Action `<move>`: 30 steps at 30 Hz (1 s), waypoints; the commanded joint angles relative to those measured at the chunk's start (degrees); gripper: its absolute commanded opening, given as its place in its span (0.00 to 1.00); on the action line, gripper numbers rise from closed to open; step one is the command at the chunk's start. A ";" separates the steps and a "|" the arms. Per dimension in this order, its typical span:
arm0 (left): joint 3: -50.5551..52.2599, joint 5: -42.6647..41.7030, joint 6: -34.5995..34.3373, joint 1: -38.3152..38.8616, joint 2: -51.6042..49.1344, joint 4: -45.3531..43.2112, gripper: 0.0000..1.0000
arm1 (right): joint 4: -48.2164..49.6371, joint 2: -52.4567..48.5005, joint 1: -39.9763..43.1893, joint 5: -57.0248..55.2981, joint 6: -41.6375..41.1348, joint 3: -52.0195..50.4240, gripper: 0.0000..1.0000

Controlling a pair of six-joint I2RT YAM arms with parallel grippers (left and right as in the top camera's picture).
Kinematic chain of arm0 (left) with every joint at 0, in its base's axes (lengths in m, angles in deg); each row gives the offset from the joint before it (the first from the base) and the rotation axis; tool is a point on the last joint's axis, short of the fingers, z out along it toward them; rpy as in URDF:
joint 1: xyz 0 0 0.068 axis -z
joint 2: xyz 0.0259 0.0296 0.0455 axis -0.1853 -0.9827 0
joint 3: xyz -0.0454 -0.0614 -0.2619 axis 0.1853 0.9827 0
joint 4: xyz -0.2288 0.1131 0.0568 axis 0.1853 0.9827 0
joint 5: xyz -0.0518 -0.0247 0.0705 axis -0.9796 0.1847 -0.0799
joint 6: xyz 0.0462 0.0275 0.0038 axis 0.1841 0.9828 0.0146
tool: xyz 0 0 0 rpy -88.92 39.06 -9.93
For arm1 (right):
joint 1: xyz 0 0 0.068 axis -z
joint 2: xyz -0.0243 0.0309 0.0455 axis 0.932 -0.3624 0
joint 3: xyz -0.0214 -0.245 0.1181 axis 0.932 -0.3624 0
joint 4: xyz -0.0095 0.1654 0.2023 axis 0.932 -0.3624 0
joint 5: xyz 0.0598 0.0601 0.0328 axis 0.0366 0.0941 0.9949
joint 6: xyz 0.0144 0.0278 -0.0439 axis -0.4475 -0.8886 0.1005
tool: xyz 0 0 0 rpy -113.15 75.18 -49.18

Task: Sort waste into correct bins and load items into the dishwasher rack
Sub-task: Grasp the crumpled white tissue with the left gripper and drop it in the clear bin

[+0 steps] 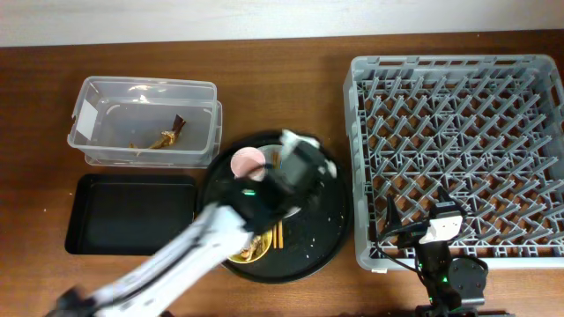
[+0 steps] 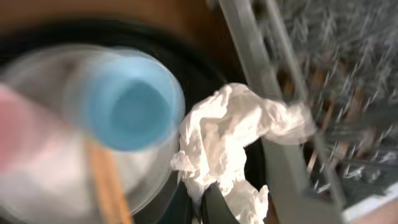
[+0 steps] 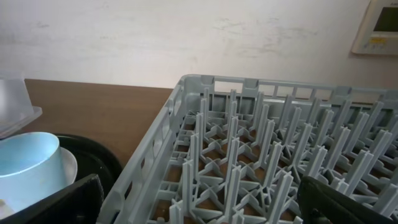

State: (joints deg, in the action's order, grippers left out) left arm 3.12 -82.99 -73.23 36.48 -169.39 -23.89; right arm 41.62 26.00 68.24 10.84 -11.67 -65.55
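**White napkin at the rack's edge, bins across the tray**

The crumpled white paper napkin (image 2: 233, 134) is seen at the tip of the left gripper (image 1: 304, 165). It is over the right side of the large round black tray (image 1: 326, 233), just beside the near wall of the dishwasher rack (image 1: 441, 62). The wrist view is smeared, but both dark fingers (image 2: 219, 208) can be made out, with paper bunched round them. The fingers are judged to be closed on the napkin, though this cannot be confirmed. The light-blue cup (image 2: 130, 102) is seen just beside the napkin.

Both bins, the clear plastic tub (image 1: 88, 110) and the shallow black rectangular tray (image 1: 132, 220), are placed to the left of the napkin, beyond the round tray. A carry leftward, away from the rack, is therefore called for, and the left arm is much the nearer. The right gripper (image 3: 199, 210) is held wide open and empty over the rack's front left corner.
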 commanded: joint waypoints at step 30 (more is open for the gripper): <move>-3.02 -21.53 10.12 -44.54 6.78 3.52 0.97 | -0.35 0.37 0.26 -0.07 -0.20 -0.26 0.98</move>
State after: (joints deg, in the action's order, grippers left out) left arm 0.81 -94.86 -63.98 -8.41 -170.88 -26.08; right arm 41.60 25.98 68.24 10.87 -11.60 -65.55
